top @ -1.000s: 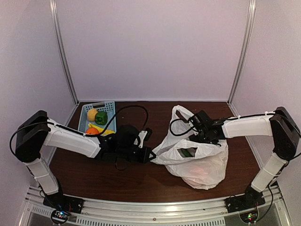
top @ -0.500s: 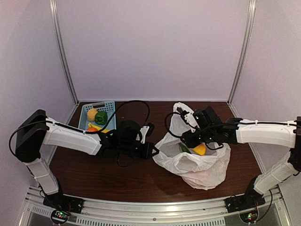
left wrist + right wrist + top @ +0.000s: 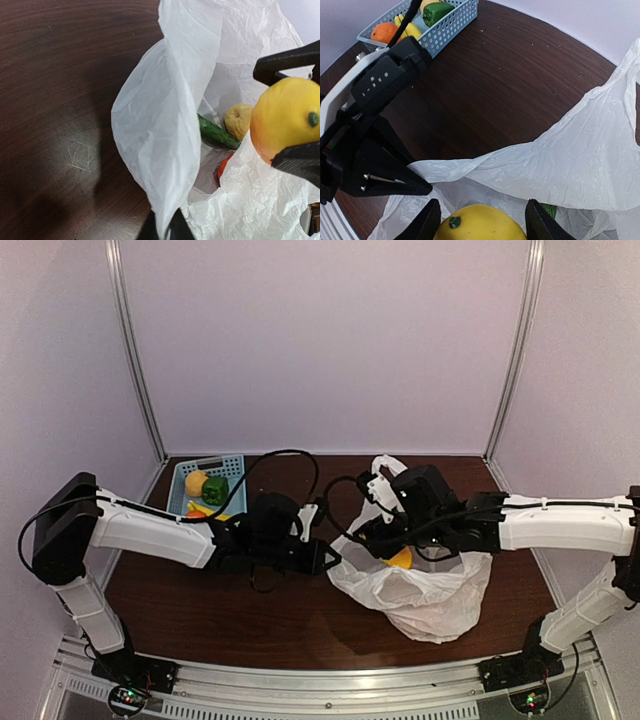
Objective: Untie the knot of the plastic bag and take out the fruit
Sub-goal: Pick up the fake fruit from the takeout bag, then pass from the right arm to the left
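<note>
Jaws of the left tool point(image 3: 164, 229) are slightly open at the plastic bag point(image 3: 160, 125); the right tool point(image 3: 482, 220), half-open, clasps yellow fruit point(image 3: 285, 120).

The surface point(image 3: 290, 625) was dark brown wood grain, lightly scratched. A blue perforated basket point(image 3: 232, 464) stood at its far left corner, near the rear wall point(image 3: 320, 340). Metal uprights point(image 3: 135, 350) framed the pale enclosure. A ribbed rail point(image 3: 330, 688) ran along the near edge.

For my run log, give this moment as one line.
left gripper: slightly open at thin white plastic bag rim | right gripper: shut on round yellow-orange fruit over bag | blue perforated basket: far left
</note>
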Robot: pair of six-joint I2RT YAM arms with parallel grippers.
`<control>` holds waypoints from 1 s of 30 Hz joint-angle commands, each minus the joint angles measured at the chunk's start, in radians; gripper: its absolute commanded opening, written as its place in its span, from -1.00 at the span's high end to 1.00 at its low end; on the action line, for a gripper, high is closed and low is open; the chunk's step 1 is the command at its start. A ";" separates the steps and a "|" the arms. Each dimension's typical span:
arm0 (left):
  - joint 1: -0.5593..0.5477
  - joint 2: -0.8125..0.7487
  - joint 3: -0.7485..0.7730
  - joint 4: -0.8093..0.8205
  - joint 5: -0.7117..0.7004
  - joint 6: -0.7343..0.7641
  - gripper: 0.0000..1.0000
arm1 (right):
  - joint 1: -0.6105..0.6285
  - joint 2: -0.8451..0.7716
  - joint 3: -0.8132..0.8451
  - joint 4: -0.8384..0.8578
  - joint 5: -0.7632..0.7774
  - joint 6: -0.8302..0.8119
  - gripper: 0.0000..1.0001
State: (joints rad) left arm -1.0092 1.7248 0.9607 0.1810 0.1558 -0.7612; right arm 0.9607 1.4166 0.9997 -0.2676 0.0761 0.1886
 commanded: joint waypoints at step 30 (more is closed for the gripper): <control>-0.006 -0.333 -0.045 0.464 0.380 0.112 -0.89 | 0.143 -0.070 0.245 0.455 -0.114 0.306 0.17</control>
State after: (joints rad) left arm -1.0100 1.3788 0.8894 0.5159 0.4763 -0.6151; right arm 1.0805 1.3224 1.2133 0.1390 0.0231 0.4934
